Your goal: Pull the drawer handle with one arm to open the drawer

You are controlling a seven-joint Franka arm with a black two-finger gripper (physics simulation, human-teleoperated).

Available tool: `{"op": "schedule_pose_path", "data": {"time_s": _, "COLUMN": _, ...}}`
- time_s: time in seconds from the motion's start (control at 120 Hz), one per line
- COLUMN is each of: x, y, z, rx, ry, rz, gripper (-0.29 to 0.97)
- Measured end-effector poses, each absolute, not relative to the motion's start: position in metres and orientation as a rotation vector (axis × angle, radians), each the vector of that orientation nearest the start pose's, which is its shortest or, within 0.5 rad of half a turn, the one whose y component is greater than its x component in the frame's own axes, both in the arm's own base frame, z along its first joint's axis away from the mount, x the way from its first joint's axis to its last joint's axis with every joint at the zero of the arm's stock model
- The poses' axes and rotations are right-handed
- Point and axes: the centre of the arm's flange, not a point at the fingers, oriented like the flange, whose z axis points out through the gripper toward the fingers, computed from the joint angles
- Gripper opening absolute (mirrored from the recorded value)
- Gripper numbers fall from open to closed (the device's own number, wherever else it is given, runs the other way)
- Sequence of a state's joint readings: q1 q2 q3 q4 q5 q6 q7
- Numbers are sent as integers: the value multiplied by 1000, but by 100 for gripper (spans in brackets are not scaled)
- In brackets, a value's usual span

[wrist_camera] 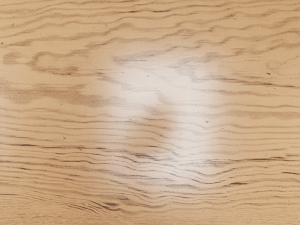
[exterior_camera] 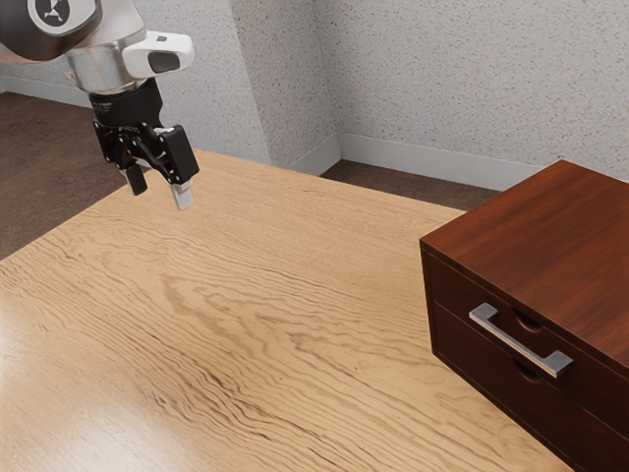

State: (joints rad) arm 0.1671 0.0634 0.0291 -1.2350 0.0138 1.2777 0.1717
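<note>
Apparently open, the end effector (exterior_camera: 159, 189) hangs empty above the table (exterior_camera: 256, 305), touching nothing.

Bright, soft, even light in exterior view, falling mostly from above. Top of cabinet (exterior_camera: 550, 231) warm reddish-brown; drawer front (exterior_camera: 454, 280) below darker, in shade. Thin dark shadows behind handle (exterior_camera: 519, 340), bright highlight along its upper face. Pale sheen on table (exterior_camera: 59, 383) toward exterior view's lower left. In wrist view, broad whitish glare patch (wrist_camera: 164, 108) at middle, washing out wood grain, soft-edged, fading outward.
</note>
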Motion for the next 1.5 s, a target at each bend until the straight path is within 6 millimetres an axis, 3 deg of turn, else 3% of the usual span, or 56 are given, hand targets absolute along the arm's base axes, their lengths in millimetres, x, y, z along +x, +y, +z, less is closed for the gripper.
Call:
{"op": "schedule_pose_path", "data": {"time_s": 0.133, "x": 525, "y": 105, "z": 720, "rx": -3131, "ry": -41, "rz": 28, "gripper": 68}}
{"op": "schedule_pose_path", "data": {"time_s": 0.225, "x": 503, "y": 106, "z": 786, "rx": -3111, "ry": -47, "rz": -192, "gripper": 68}}
{"op": "schedule_pose_path", "data": {"time_s": 0.308, "x": 485, "y": 106, "z": 816, "rx": -3100, "ry": -48, "rz": -285, "gripper": 68}}
{"op": "schedule_pose_path", "data": {"time_s": 0.567, "x": 479, "y": 106, "z": 827, "rx": -3099, "ry": -30, "rz": -343, "gripper": 68}}
{"op": "schedule_pose_path", "data": {"time_s": 0.625, "x": 488, "y": 110, "z": 816, "rx": -3119, "ry": -31, "rz": -317, "gripper": 68}}
{"op": "schedule_pose_path", "data": {"time_s": 0.7, "x": 515, "y": 118, "z": 772, "rx": -3190, "ry": -33, "rz": -192, "gripper": 68}}
{"op": "schedule_pose_path", "data": {"time_s": 0.783, "x": 530, "y": 132, "z": 731, "rx": -3253, "ry": -75, "rz": -99, "gripper": 68}}
{"op": "schedule_pose_path", "data": {"time_s": 0.917, "x": 504, "y": 128, "z": 676, "rx": -3262, "ry": -218, "rz": -44, "gripper": 68}}
{"op": "schedule_pose_path", "data": {"time_s": 0.967, "x": 496, "y": 112, "z": 654, "rx": -3258, "ry": -241, "rz": -28, "gripper": 68}}
{"op": "schedule_pose_path", "data": {"time_s": 1.075, "x": 474, "y": 40, "z": 618, "rx": -3250, "ry": -151, "rz": 67, "gripper": 68}}
{"op": "schedule_pose_path", "data": {"time_s": 1.158, "x": 428, "y": -29, "z": 622, "rx": -3234, "ry": 18, "rz": 93, "gripper": 68}}
{"op": "schedule_pose_path", "data": {"time_s": 1.25, "x": 383, "y": -86, "z": 631, "rx": -3172, "ry": 273, "rz": 79, "gripper": 68}}
{"op": "schedule_pose_path", "data": {"time_s": 1.333, "x": 362, "y": -108, "z": 622, "rx": -3130, "ry": 432, "rz": 101, "gripper": 68}}
{"op": "schedule_pose_path", "data": {"time_s": 1.417, "x": 363, "y": -108, "z": 623, "rx": -3061, "ry": 649, "rz": 40, "gripper": 68}}
{"op": "schedule_pose_path", "data": {"time_s": 1.5, "x": 359, "y": -130, "z": 630, "rx": -2932, "ry": 985, "rz": -49, "gripper": 68}}
